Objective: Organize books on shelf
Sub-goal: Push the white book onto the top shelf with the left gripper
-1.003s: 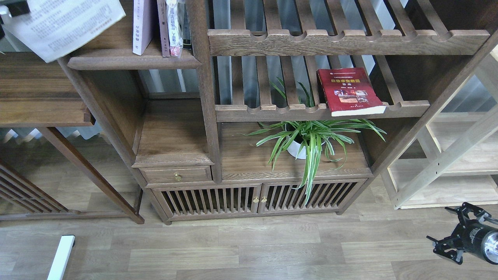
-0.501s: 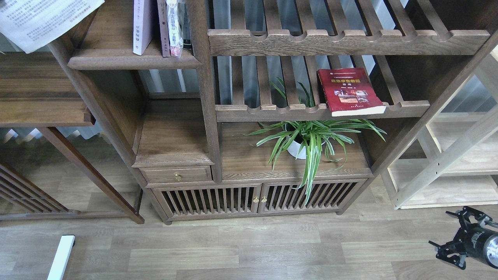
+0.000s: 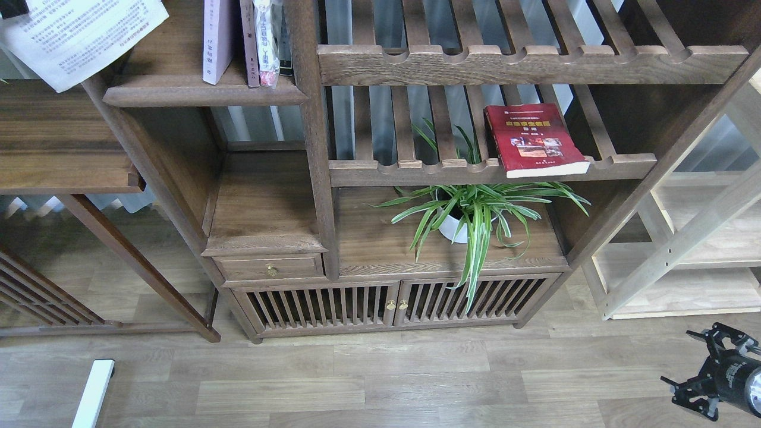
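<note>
The shelf (image 3: 178, 94) is a dark-brown board with a rounded lip at the upper left. A pale lavender-white book (image 3: 216, 41) stands upright on it, with a few thin books (image 3: 266, 44) to its right. A book showing a white printed face (image 3: 77, 35) hangs tilted over the shelf's left end. Only a black bit of my left gripper (image 3: 12, 7) shows on it at the frame corner. The red book (image 3: 535, 139) lies flat on a slatted rack (image 3: 416, 173). No yellow-green cover shows. My right gripper (image 3: 684, 364) is open and empty, low over the floor at the lower right.
A potted spider plant (image 3: 469, 214) stands on the cabinet top under the red book. A drawer and slatted doors (image 3: 386, 306) are below. A pale light-wood unit (image 3: 684, 249) stands at the right and a dark side table (image 3: 59, 142) at the left. A white bar (image 3: 94, 392) lies on the floor.
The held white-faced book swung up and left off the shelf's front, then came back a little right and down. My right gripper sank lower and to the right.
</note>
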Robot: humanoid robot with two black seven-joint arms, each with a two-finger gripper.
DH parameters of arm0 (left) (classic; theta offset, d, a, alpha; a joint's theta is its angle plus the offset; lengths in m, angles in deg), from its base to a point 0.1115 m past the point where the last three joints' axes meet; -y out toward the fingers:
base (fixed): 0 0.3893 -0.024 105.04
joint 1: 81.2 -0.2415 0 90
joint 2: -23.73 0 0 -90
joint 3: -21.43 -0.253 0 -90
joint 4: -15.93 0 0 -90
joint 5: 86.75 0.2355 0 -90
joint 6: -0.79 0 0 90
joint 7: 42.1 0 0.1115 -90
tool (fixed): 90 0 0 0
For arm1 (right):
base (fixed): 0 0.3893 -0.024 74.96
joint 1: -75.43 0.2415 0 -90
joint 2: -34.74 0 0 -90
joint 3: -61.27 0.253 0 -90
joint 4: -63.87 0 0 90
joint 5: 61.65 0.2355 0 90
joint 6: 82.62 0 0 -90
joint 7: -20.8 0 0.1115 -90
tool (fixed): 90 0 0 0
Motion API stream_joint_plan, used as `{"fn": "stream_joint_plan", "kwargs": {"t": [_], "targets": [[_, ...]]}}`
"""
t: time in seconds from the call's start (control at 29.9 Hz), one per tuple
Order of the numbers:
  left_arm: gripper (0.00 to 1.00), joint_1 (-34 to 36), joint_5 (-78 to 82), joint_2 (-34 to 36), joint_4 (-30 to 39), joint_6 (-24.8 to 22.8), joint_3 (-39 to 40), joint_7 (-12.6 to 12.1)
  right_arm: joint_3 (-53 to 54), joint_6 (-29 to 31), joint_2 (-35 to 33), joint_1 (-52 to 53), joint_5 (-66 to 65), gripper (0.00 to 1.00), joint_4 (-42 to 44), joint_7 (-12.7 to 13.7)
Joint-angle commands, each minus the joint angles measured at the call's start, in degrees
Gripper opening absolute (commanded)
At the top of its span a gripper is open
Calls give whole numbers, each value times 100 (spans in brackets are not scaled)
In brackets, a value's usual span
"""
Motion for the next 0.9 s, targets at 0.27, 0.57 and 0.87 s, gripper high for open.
{"fn": "stream_joint_plan", "kwargs": {"t": [0.27, 0.57, 0.87], "targets": [[0, 317, 70, -672, -496, 0, -36, -441, 8, -4, -1, -12, -13, 100, 9, 0], [0, 1045, 35, -875, -812, 0, -791, -644, 9, 5, -1, -3, -13, 100, 9, 0], [0, 1556, 9, -1068, -901, 0, -1390, -758, 9, 5, -1, -12, -13, 100, 9, 0]]}}
